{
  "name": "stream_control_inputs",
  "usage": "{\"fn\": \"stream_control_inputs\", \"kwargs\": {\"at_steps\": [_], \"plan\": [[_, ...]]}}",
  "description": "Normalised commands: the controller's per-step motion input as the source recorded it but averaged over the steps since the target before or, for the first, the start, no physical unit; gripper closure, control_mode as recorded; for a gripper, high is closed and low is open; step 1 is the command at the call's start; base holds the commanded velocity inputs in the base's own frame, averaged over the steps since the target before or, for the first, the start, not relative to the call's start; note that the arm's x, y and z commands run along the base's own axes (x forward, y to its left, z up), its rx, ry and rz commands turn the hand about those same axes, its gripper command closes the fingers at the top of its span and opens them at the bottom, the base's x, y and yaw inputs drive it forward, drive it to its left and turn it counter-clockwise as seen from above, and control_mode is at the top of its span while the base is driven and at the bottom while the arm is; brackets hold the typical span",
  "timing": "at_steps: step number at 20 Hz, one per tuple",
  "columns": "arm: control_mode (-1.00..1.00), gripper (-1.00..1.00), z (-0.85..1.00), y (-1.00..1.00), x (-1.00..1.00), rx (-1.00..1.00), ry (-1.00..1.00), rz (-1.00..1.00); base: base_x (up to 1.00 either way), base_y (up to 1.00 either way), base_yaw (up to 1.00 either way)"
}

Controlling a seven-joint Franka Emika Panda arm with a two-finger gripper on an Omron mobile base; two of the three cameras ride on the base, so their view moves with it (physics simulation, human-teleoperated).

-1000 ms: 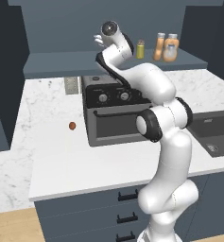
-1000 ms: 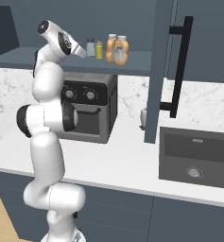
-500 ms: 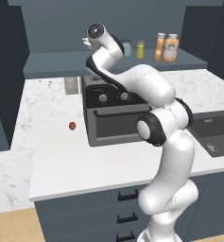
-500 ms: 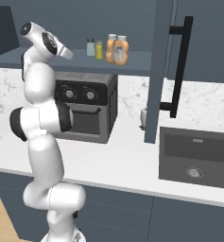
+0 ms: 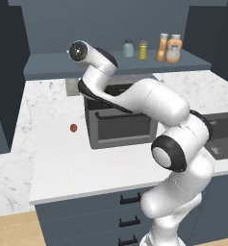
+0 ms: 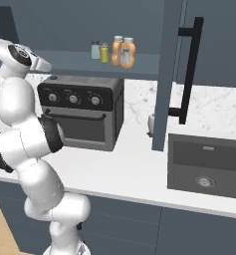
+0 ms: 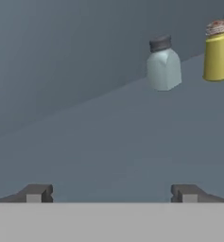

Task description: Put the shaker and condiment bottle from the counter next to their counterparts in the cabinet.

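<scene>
The pale blue-grey shaker (image 5: 128, 48) (image 6: 95, 50) (image 7: 163, 64) stands upright on the cabinet shelf (image 5: 62, 65), right beside the yellow-green shaker (image 5: 143, 50) (image 6: 105, 53) (image 7: 219, 49). Two orange pale-capped condiment bottles (image 5: 162, 47) (image 5: 173, 49) stand close together just right of them; I cannot tell which is which. My gripper (image 7: 111, 194) is open and holds nothing. It hangs in front of the shelf, well to the left of the shakers. In the hand view the blue-grey shaker sits up and to the right of the fingertips (image 7: 35, 194).
A black toaster oven (image 5: 120, 115) (image 6: 84, 117) sits on the marble counter (image 5: 53, 158) under the shelf. A small red-brown object (image 5: 73, 128) lies left of it. An open cabinet door with a black handle (image 6: 189, 74) hangs at the right, above the dark sink (image 6: 209, 164).
The arm has swung left and slightly down along the shelf, away from the shakers and bottles. The jaws have stayed open. The jars on the shelf have not moved.
</scene>
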Motion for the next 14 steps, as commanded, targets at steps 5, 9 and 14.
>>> {"fn": "stream_control_inputs", "kwargs": {"at_steps": [5,9,14], "plan": [[-1.00,-1.00,-0.24,0.23,-1.00,-0.02,-0.19,0.12,0.00,0.00,0.00],[-1.00,-1.00,-0.18,0.21,-1.00,0.00,-0.14,0.12,0.00,0.00,0.00],[-1.00,-1.00,-0.18,0.27,-1.00,0.00,-0.11,0.12,0.00,0.00,0.00]]}}
